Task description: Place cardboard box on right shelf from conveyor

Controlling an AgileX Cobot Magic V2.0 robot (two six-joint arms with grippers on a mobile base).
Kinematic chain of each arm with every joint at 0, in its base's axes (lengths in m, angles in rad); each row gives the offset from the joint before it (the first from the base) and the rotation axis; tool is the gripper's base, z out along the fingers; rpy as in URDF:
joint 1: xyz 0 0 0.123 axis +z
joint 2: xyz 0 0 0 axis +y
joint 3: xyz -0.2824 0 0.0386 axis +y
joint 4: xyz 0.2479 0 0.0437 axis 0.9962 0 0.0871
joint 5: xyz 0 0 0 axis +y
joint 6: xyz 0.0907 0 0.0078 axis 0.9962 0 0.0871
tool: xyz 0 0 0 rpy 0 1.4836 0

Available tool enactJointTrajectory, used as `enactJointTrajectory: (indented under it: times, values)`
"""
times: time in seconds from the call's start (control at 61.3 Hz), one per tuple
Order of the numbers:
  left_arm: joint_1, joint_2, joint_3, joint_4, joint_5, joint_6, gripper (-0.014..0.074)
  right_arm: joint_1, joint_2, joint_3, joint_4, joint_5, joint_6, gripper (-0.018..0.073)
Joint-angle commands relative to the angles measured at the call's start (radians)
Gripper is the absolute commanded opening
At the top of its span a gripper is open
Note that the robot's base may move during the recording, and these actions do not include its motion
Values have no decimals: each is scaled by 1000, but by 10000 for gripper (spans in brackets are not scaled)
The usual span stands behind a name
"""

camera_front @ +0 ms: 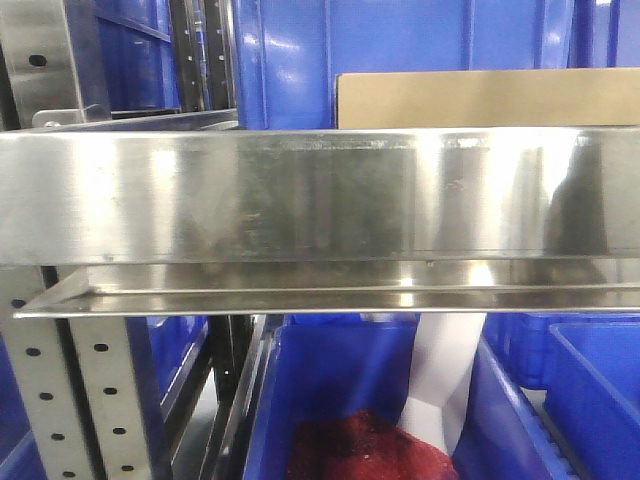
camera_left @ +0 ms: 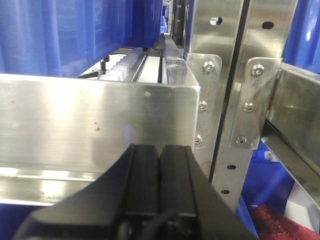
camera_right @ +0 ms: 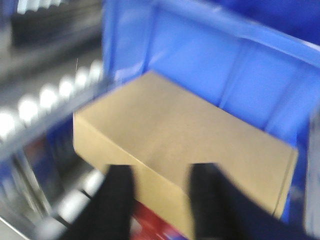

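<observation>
Behind the broad reflective front lip of the right shelf, the top part of the cardboard box is seen in the exterior front-facing view, its plain tan face set against blue plastic bins. Only the upper strip of the box is shown there; the rest is hidden by the steel lip. Whether its base rests on the shelf cannot be told from that view.

Below the shelf, another blue bin is seen, with dark red material and a white sheet in it. A perforated grey upright is seen at the left.

From the right wrist-mounted view, which is blurred, the cardboard box is shown lying flat with its broad top face upward, a blue bin wall close behind it. The right gripper is seen at the near edge of the box, with its dark fingers spread apart; whether they touch the box cannot be told through the blur. Pale rollers are made out at the left.

From the left wrist-mounted view, the left gripper is shown with its black fingers pressed together, nothing held between them. It is held close before a steel shelf lip, beside bolted perforated uprights.
</observation>
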Motion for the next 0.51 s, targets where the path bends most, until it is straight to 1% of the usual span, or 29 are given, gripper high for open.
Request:
enactJointTrajectory:
  times: [0.0,0.049,0.082,0.245,0.375,0.49]
  values:
    - [-1,-13,10,-6,-85,0,-116,-1,-92,49,-12,-163,113,147]
    - [-1,-13,10,-6,-85,0,-116,-1,-144,93,-26,-200,150,81]
    - [-1,-13,10,-6,-85,0,-116,-1,-180,116,-35,-224,168,55]
    - [-1,-13,10,-6,-85,0,-116,-1,-338,244,-67,-323,252,60]
    - [-1,-13,10,-6,-85,0,-116,-1,-420,316,-76,-357,260,60]
    - [-1,-13,10,-6,-85,0,-116,-1,-458,354,-76,-350,260,58]
